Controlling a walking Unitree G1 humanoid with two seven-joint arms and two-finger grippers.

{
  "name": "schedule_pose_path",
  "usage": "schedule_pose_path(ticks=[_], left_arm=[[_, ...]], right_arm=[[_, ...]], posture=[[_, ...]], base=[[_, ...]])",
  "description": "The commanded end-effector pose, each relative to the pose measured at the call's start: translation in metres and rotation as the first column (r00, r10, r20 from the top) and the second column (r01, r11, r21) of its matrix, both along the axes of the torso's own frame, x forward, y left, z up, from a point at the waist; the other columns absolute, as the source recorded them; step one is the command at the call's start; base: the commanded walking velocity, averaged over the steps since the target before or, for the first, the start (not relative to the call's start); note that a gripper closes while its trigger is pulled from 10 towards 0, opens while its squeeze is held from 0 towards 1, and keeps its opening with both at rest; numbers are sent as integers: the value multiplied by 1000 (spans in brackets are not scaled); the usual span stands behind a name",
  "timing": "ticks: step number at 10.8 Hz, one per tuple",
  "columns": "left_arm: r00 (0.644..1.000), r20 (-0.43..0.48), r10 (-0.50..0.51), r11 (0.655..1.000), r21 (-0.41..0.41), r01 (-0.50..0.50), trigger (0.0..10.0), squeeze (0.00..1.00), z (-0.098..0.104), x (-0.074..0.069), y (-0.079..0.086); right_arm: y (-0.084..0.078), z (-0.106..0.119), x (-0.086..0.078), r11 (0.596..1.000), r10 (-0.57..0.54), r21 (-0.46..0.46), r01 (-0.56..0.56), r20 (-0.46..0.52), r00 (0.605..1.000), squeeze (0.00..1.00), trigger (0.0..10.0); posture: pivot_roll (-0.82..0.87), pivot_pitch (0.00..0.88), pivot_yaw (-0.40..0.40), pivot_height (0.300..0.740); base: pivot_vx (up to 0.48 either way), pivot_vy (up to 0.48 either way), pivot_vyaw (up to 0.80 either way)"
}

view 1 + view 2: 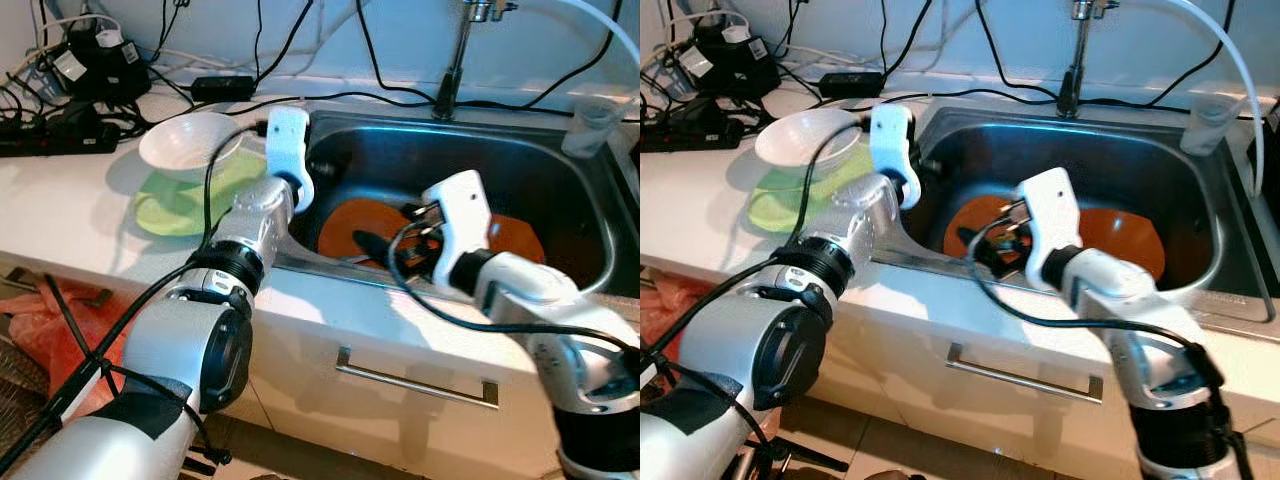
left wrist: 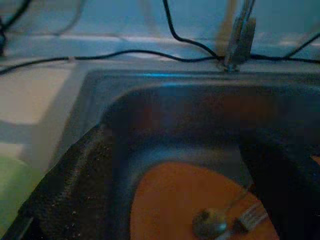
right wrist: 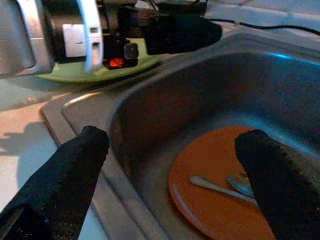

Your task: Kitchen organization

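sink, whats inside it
In the sink: two orange plates, with a spoon and fork on one. The right hand hides parts of them.

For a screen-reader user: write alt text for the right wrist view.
The right end effector, fingers open, hovers over a steel sink holding an orange plate with a spoon on it. The left arm reaches across above a green plate on the counter.

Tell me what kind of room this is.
Most likely a home kitchen: a steel sink with a faucet, orange plates and cutlery inside, and a white bowl on the counter.
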State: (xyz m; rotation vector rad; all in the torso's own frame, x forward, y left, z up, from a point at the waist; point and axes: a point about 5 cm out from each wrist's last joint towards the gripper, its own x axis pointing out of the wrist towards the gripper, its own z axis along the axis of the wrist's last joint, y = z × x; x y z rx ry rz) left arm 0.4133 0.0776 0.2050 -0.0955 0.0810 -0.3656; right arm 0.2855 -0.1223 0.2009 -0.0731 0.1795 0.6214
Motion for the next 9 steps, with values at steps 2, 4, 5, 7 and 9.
schedule_pose_path(ticks=[2, 4, 5, 7, 9], left_arm=[[993, 73, 91, 996, -18, -90, 10000, 1000, 26, 7, 17], [977, 122, 177, 984, -2, -178, 10000, 1000, 34, 9, 39], [968, 139, 211, 976, 25, -216, 10000, 1000, 35, 10, 52], [937, 125, 326, 933, 118, -340, 10000, 365, 29, 10, 79], [923, 119, 365, 902, 201, -383, 10000, 0, 27, 8, 109]], right_arm=[[6, 4, 2, 999, 22, 25, -22, 34, 999, 0, 10000], [10, 6, 3, 999, 39, 33, -41, 48, 998, 0, 10000], [10, 6, 4, 998, 40, 36, -42, 51, 998, 0, 10000], [11, 5, 3, 998, 42, 48, -45, 56, 998, 0, 10000], [13, 2, 1, 997, 43, 56, -46, 50, 998, 0, 10000]], posture=[[-120, 0, 122, 740], [-110, 0, 118, 740], [-107, 0, 117, 740], [-106, 0, 125, 740], [-106, 0, 134, 740]], base=[[0, 0, 0], [0, 0, 0], [0, 0, 0], [0, 0, 0], [0, 0, 0]])
